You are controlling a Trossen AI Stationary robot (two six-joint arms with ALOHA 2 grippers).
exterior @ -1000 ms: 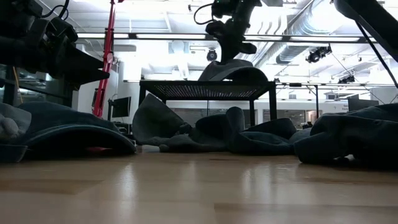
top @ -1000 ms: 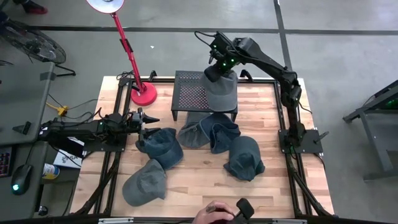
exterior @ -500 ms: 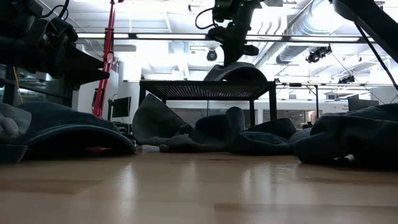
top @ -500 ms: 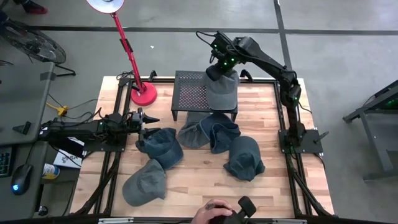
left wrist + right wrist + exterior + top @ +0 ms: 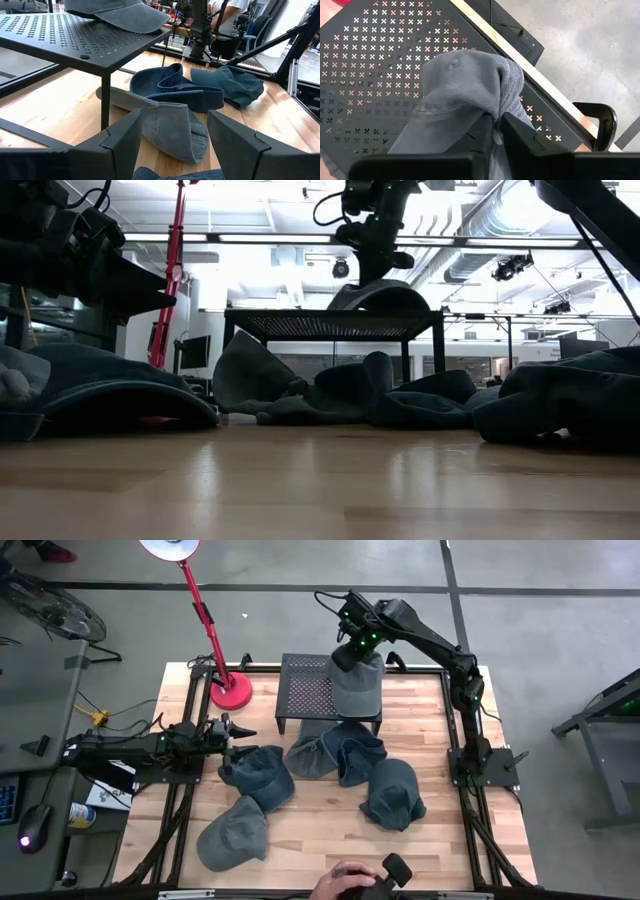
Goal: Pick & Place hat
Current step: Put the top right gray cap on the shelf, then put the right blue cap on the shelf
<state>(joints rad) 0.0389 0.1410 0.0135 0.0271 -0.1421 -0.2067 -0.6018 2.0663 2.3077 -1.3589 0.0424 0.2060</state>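
The right jaws (image 5: 345, 653) sit above the far side of the black perforated stand (image 5: 305, 690), nearly together, with a fold of the grey hat (image 5: 465, 95) pinched between their tips. The hat's crown bulges just ahead of the jaws, and the rest of it lies on the stand's top, its brim running toward the near edge. Below and nearer than these jaws, several dark blue hats (image 5: 345, 752) lie heaped on the wooden counter (image 5: 440, 720), with one more grey hat (image 5: 232, 833) by the near left corner. The left jaws (image 5: 236, 735) hang low over the counter's left side, standing apart with nothing between them; a blue hat (image 5: 258, 773) lies just beside them. A red lamp (image 5: 228, 690) stands left of the stand.
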